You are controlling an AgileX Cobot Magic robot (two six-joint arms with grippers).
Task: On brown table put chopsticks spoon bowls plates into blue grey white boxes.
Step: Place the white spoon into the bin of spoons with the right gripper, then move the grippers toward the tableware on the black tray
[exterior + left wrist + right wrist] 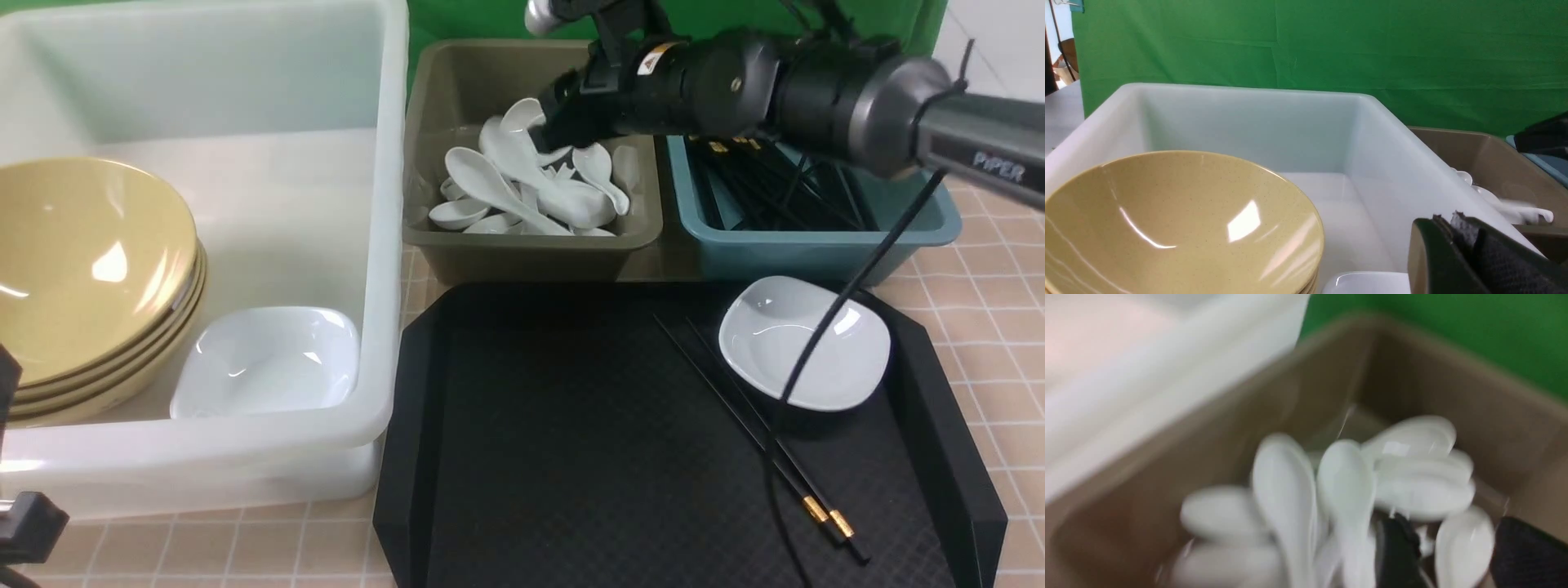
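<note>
Now we drop spoons [522, 188]: right hand [1453, 539] released, grey box [522, 257] beneath it; next, retreat and pinch the thin chopsticks [815, 508].

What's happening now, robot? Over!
Right claw open over spoons in grey box. Left claw shut, empty. Plate, chopsticks on tray. Arm's cable dangles over plate.

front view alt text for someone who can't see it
The right arm reaches over an olive-grey box of white spoons. Left, a white tub holds yellow bowls and a plate; a black tray in front holds another plate and chopsticks.
</note>
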